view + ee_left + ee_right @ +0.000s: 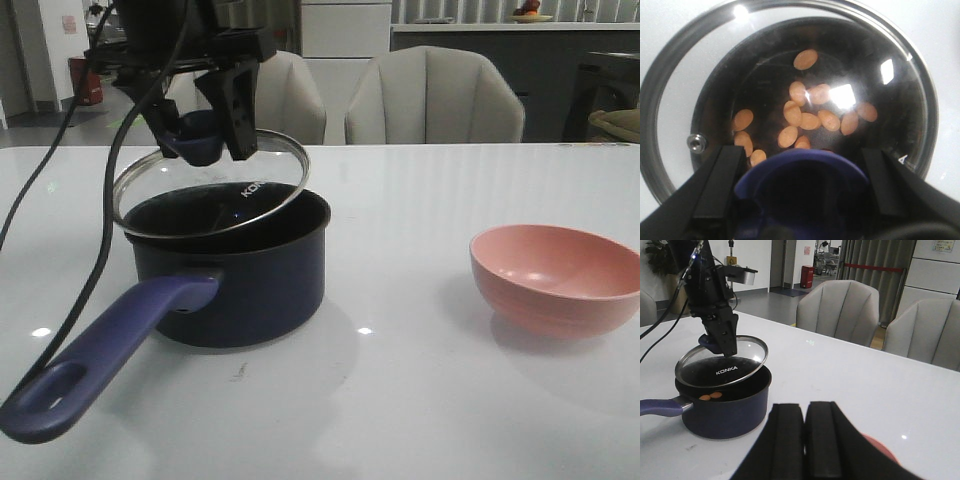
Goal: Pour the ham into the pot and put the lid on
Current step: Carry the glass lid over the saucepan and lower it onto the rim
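The dark navy pot stands at the table's left, its purple-blue handle pointing toward the front. Several orange ham bits lie inside it, seen through the glass; two show in the right wrist view. My left gripper is shut on the lid's purple-blue knob and holds the clear glass lid tilted just above the pot's rim. The lid also shows in the right wrist view. My right gripper is shut and empty, off to the right of the pot.
An empty pink bowl stands on the white table at the right. Two grey chairs stand behind the table's far edge. Black cables hang from the left arm beside the pot.
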Robot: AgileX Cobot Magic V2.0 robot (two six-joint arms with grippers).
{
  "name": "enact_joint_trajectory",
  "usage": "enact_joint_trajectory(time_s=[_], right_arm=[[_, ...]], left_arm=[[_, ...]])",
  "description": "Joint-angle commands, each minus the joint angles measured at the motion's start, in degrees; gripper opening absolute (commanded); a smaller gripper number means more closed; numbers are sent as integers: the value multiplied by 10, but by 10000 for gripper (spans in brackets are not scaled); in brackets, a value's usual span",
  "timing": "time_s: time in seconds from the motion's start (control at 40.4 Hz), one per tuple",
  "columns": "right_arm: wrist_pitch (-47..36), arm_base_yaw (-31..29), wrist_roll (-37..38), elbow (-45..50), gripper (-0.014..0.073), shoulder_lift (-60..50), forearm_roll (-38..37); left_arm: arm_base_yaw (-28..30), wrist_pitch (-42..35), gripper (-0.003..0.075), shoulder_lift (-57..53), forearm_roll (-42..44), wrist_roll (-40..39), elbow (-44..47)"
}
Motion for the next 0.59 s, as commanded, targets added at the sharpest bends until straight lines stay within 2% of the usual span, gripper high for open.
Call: enact_joint_trajectory(time_s=[0.0, 0.148, 0.297, 0.569], right_arm=[[-50, 0, -2, -17, 146, 5, -3], [-50, 0, -2, -17, 146, 5, -3], [-50, 0, -2, -17, 146, 5, -3], [-50, 0, -2, -17, 146, 5, -3]], left_arm=[[-4, -8, 237, -31, -16, 5, -20], [-4, -22, 237, -31, -43, 13, -20], [-4, 12, 237, -25, -41, 13, -20], [-4, 12, 237, -25, -45, 13, -22]])
